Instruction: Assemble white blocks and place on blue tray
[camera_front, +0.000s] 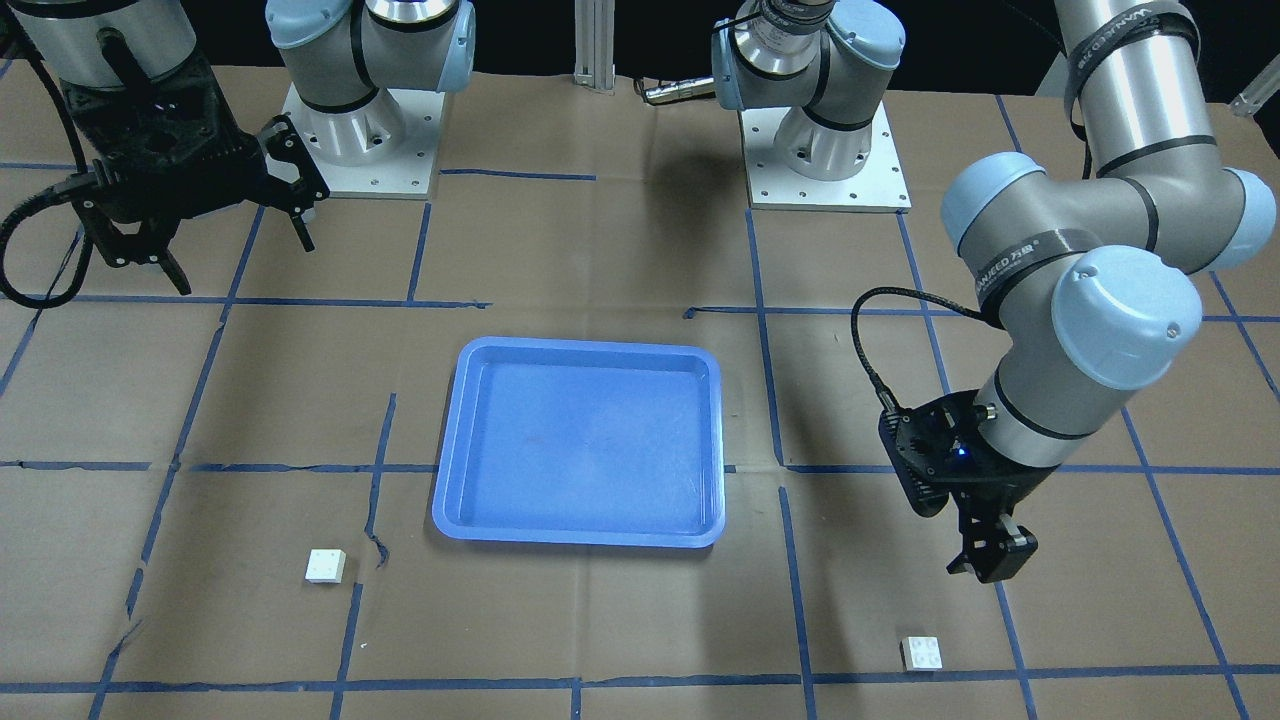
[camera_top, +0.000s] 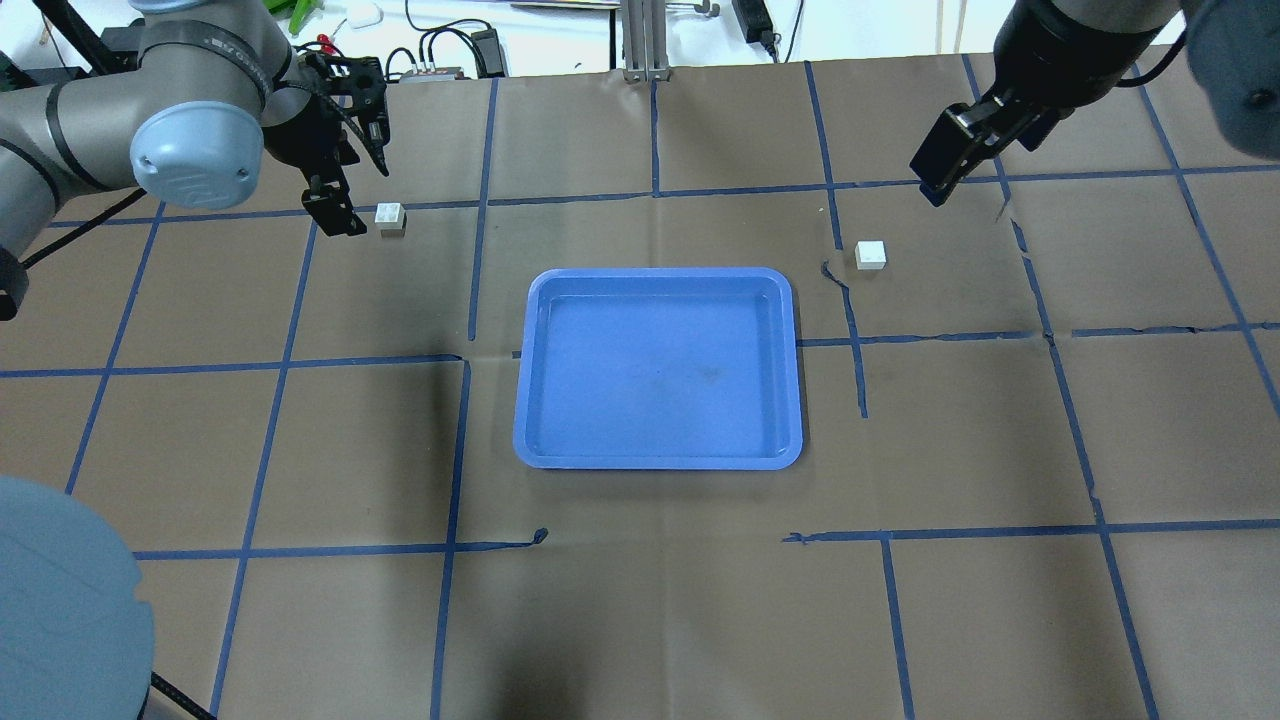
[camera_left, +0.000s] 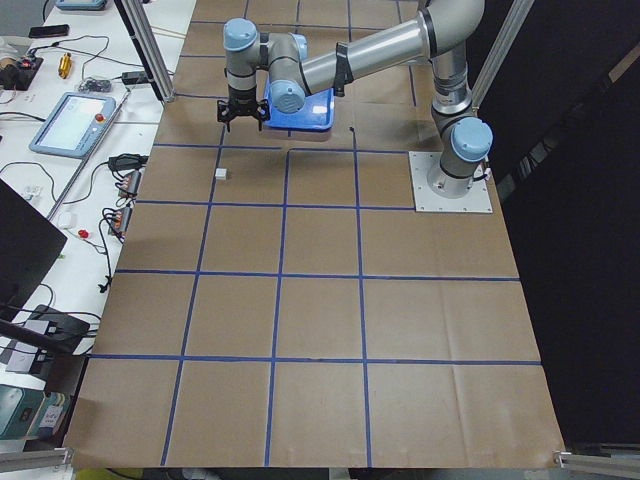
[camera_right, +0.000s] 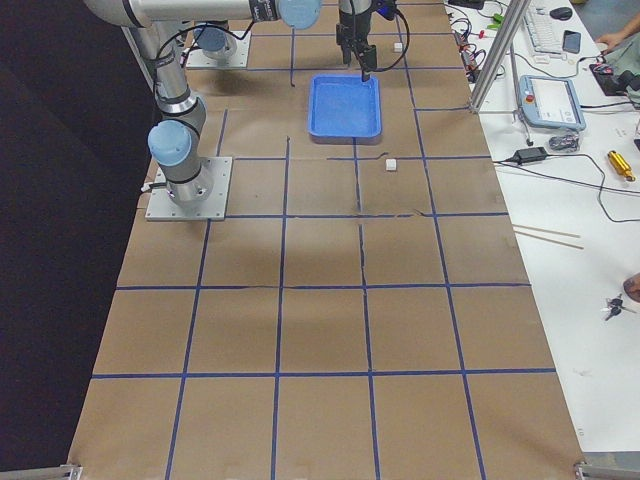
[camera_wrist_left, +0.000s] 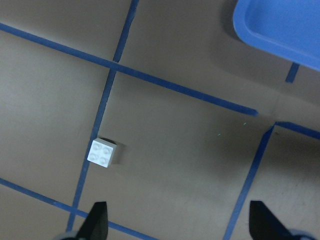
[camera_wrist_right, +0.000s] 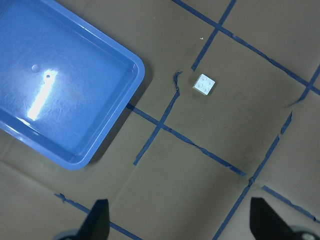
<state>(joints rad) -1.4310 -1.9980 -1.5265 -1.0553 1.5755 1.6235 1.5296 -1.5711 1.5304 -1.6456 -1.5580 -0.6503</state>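
The left gripper (camera_wrist_left: 177, 222) and right gripper (camera_wrist_right: 179, 222) are open wide. The left wrist camera sees one white block (camera_wrist_left: 102, 152). The right one sees the other white block (camera_wrist_right: 204, 84), and the overhead view shows both.

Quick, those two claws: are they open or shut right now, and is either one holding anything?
Left gripper: open, holding nothing.
Right gripper: open, holding nothing.

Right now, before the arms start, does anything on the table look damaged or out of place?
Nothing is spilled or tipped. The blue tape line beside one white block is torn, its end curled off the grid. The blue tray has faint dark scuffs.
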